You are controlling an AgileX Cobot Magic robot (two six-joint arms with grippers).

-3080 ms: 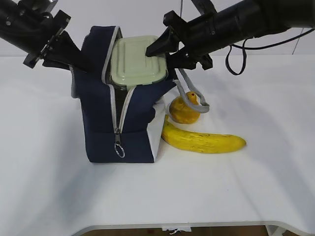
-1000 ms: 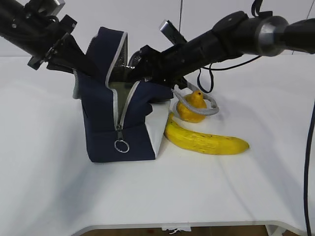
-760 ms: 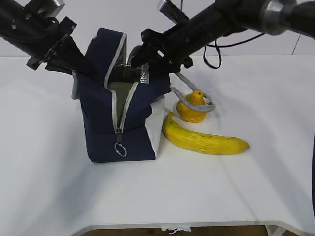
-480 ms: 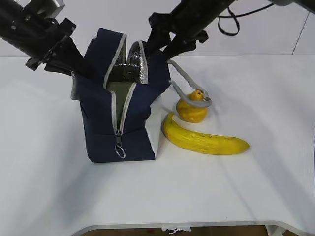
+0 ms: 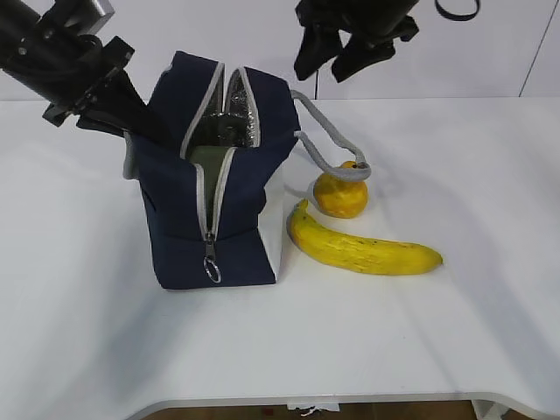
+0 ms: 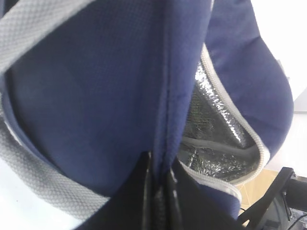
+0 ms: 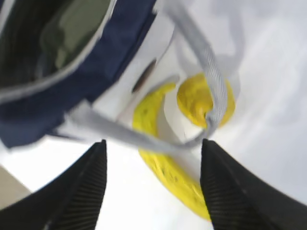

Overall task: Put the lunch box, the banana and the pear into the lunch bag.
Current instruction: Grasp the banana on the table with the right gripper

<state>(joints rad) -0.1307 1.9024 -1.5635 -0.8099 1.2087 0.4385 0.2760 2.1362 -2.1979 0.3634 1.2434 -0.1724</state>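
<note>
Pale green lidded lunch box (image 5: 210, 157) is seen low inside the unzipped navy-blue fabric lunch bag (image 5: 219, 214). At the bag's three o'clock lie the squat yellow-orange pear (image 5: 341, 194) and, close to it, the long yellow banana (image 5: 363, 248). The bag's side wall is pinched by the closed left gripper (image 6: 158, 184); the right gripper (image 7: 153, 153), spread wide and empty, is held above the fruit.

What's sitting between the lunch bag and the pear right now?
Only the bag's grey strap, looping from the lunch bag onto the pear; the exterior view shows bare table beneath it.

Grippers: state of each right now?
Left gripper: shut on the lunch bag wall fabric.
Right gripper: open, empty, raised above the bag's strap.
</note>
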